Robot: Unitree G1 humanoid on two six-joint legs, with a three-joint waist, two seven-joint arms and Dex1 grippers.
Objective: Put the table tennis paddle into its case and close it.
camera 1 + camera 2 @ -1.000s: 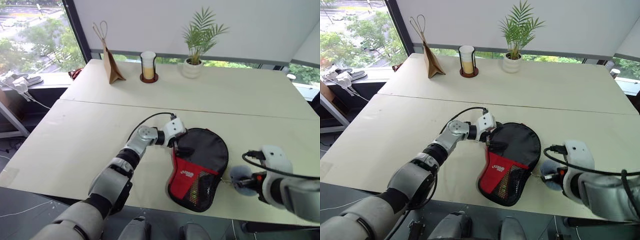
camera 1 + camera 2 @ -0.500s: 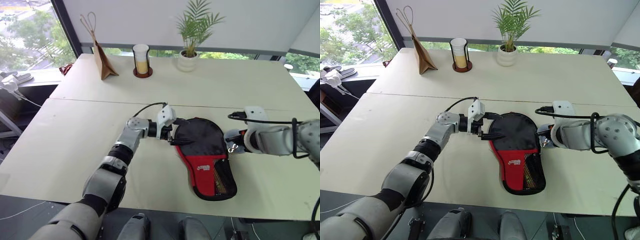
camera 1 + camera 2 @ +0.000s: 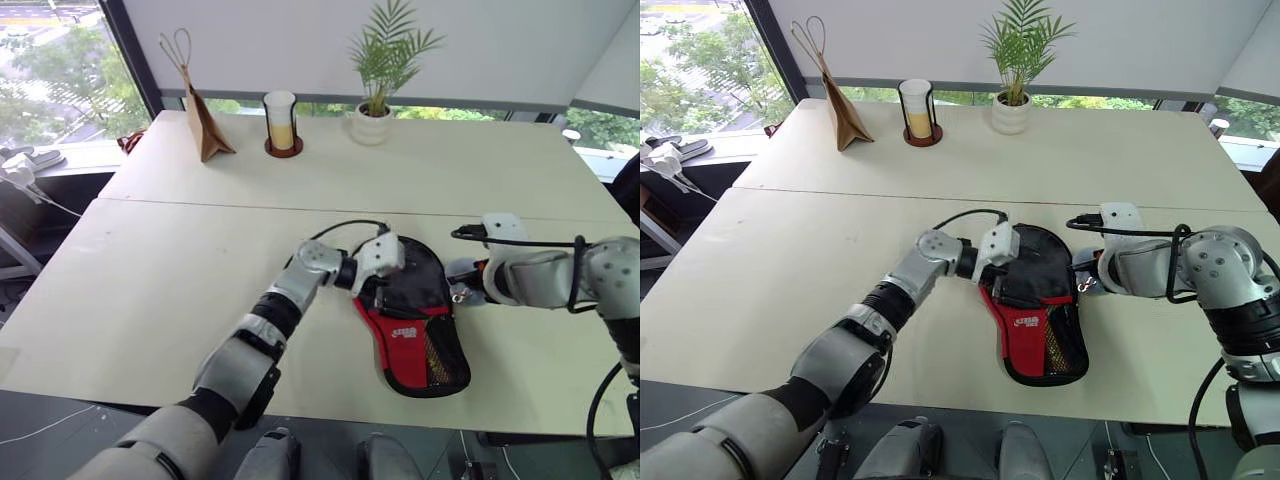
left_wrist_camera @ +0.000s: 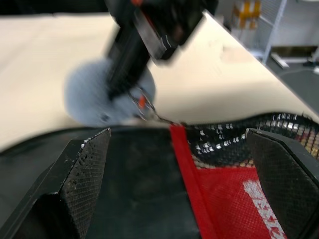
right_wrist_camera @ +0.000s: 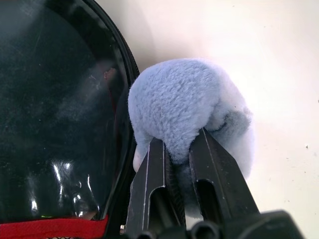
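The case [image 3: 1035,305] is lying flat on the bench [image 3: 790,240], looking bulged as if the paddle is already inside, though I can't see the paddle itself; zipping looks like what's left. The right gripper [image 5: 174,149] is pinching the fuzzy grey-blue plush [image 5: 184,107] that is hanging off the zipper pull at the case's right edge, while the left gripper [image 4: 174,164] is hovering spread wide over the round black end. The case is soft fabric, black top, red lower part, shiny mesh pocket, white logo.
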